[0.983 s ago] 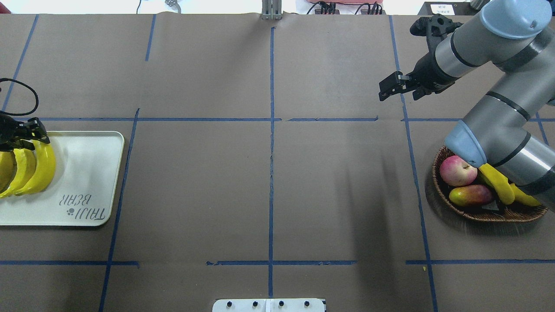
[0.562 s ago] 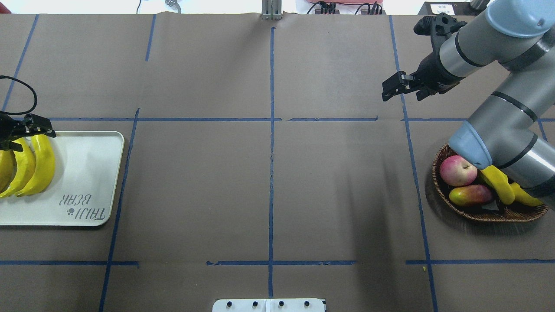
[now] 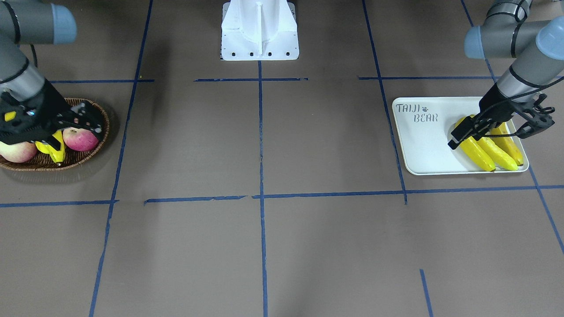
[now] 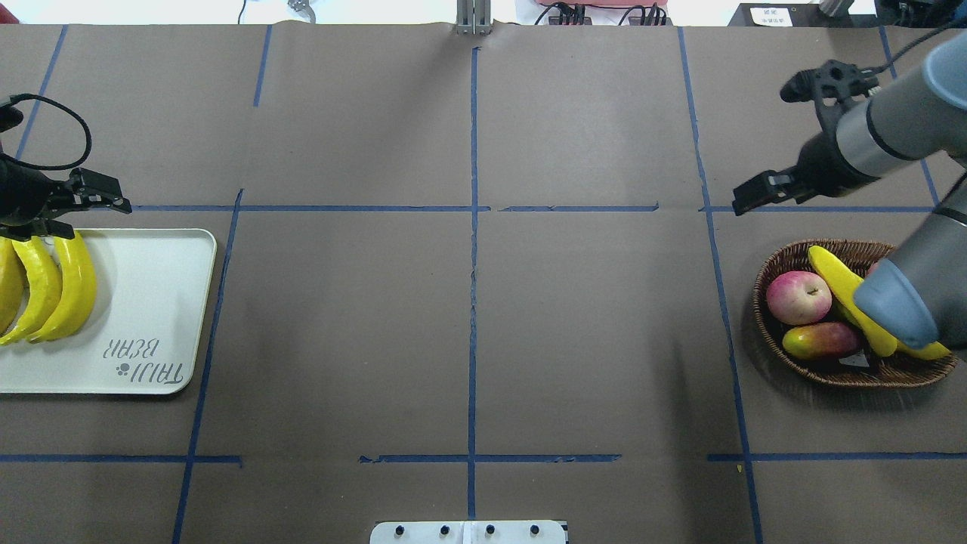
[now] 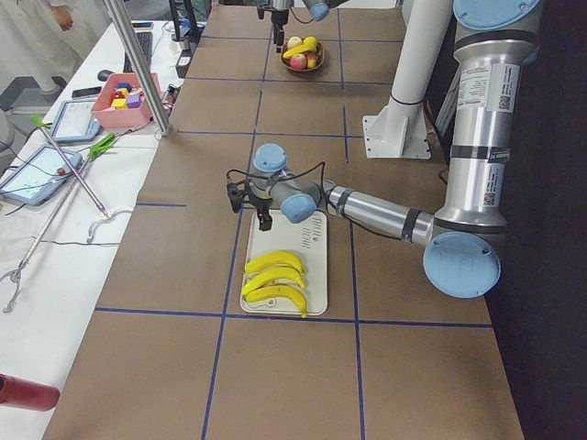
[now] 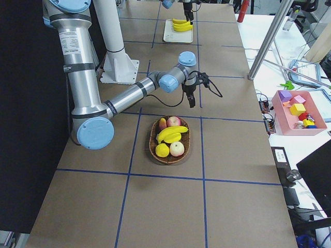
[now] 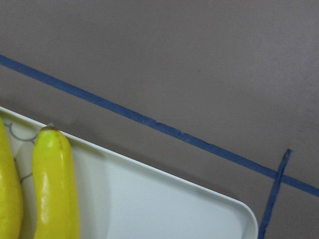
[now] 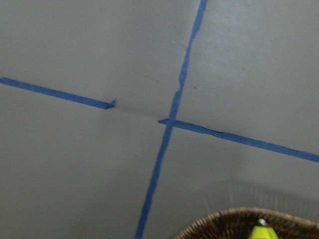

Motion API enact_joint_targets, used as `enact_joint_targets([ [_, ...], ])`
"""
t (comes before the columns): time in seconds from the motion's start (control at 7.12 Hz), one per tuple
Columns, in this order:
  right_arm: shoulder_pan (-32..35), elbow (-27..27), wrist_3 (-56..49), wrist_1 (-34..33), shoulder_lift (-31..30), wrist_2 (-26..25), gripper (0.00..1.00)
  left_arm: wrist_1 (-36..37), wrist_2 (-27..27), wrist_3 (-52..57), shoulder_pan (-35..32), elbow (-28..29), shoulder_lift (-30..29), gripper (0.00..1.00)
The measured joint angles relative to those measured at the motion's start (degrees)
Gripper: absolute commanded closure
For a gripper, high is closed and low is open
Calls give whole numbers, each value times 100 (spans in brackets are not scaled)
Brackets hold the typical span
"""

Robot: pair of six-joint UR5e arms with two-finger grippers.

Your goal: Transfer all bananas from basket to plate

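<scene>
As right arm [image 4: 899,310] overlaps basket [image 4: 846,375], banana [image 4: 835,278] shows partly.

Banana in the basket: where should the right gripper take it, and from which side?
Mid-body of the banana, from straight above, fingers across its width. It lies diagonally atop the other fruit in the basket, so its sides look free.

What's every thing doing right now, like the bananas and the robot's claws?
left gripper: open, empty, over the plate's edge
right gripper: open, empty, over the table beside the basket
three bananas: lying side by side on the plate
fourth banana: lying in the basket
apple: sitting in the basket
</scene>
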Motion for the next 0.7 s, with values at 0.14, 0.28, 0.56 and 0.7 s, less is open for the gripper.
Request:
enact_joint_targets([
  [0.14, -69, 320, -378, 6, -512, -325, 1, 4, -2, -100, 15, -1, -60, 0],
  [0.28, -306, 510, -651, 8, -900, -809, 1, 6, -3, -168, 27, 0, -104, 0],
  [0.56, -901, 628, -804, 80, -1403, -1613, 1, 7, -3, -207, 40, 10, -139, 0],
  [0.7, -1118, 639, -806, 262, -1669, -1811, 1, 7, -3, -210, 42, 18, -149, 0],
])
